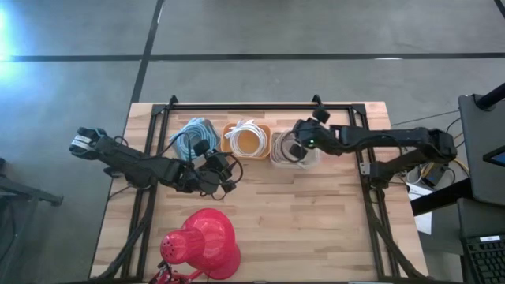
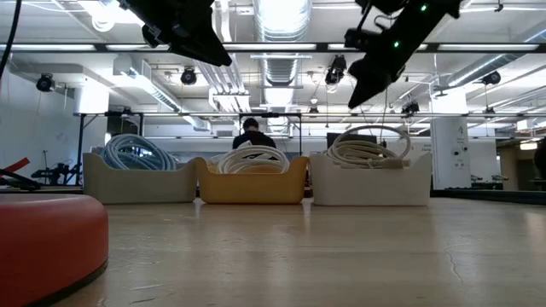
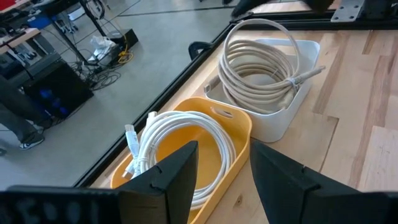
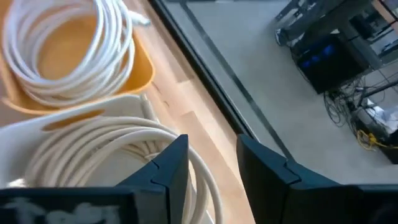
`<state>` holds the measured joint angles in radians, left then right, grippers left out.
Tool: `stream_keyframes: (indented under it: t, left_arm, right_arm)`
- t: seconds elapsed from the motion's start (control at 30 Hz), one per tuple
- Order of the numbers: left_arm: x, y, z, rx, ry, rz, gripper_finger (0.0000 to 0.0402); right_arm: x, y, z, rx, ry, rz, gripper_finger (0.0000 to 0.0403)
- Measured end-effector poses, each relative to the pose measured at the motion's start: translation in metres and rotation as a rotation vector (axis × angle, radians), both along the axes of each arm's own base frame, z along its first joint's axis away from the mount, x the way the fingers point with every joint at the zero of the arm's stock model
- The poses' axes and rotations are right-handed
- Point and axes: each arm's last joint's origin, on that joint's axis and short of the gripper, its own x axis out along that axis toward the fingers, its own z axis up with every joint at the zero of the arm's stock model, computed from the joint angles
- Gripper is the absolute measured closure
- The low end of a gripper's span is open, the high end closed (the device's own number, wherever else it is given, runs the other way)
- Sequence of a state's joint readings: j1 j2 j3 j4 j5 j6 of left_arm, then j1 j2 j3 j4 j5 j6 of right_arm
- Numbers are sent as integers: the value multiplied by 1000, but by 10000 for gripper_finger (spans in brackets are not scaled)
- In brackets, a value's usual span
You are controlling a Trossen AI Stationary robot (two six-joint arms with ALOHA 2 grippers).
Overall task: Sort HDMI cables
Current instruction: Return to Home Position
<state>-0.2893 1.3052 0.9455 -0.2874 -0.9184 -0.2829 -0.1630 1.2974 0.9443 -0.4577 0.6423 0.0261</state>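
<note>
Cables (image 3: 149, 146) sorted by colour in bins (image 2: 371, 188); left gripper (image 3: 224, 177), right gripper (image 4: 211, 168) held empty, part-open, raised clear: sorting judged done.

Lab: exposed ceiling ducts (image 2: 281, 17); concrete floor (image 1: 316, 31); cabled equipment racks (image 4: 323, 59).

Three bins side by side in row along back edge of table (image 1: 316, 213): left bin (image 2: 141, 185), middle bin (image 2: 252, 188), right bin (image 2: 371, 188). One pile of cable in each: left coil (image 2: 136, 151), middle coil (image 2: 252, 159), right coil (image 2: 365, 150). Lamp (image 1: 207, 241) at front edge, left of centre, well apart from bins. Left gripper (image 1: 231, 171) just before left and middle bins. Right gripper (image 1: 294, 150) above right bin.
</note>
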Motion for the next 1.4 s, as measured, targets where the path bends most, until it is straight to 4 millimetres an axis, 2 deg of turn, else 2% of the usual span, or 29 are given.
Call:
stream_keyframes:
  t: [0.13, 0.27, 0.47, 0.6, 0.8, 0.97, 1.17, 1.4]
  left_arm:
    - [0, 0, 0, 0, 1, -1, 225]
    - [-4, -3, 4, -3, -11, -15, 225]
    - [-30, -5, 25, -24, -64, -51, 225]
    - [-53, 0, 29, -23, -93, -70, 225]
    - [-95, 16, 12, -36, -126, -90, 225]
    - [-121, 23, -10, -90, -173, -228, 225]
    - [-140, 26, -36, -49, -277, -421, 225]
    - [-158, 33, -58, 18, -361, -447, 225]
  right_arm:
    - [-14, 12, 12, 56, -51, 26, 285]
    - [-28, 31, 22, 176, -92, 121, 298]
    - [-52, 65, 31, 243, -85, 438, 316]
    - [-70, 81, 30, 215, -132, 582, 327]
    - [-100, 83, 11, 195, -296, 650, 335]
    - [-121, 79, -8, 170, -456, 692, 330]
    - [-142, 83, -22, 230, -629, 960, 337]
    - [-164, 79, -31, 184, -765, 995, 344]
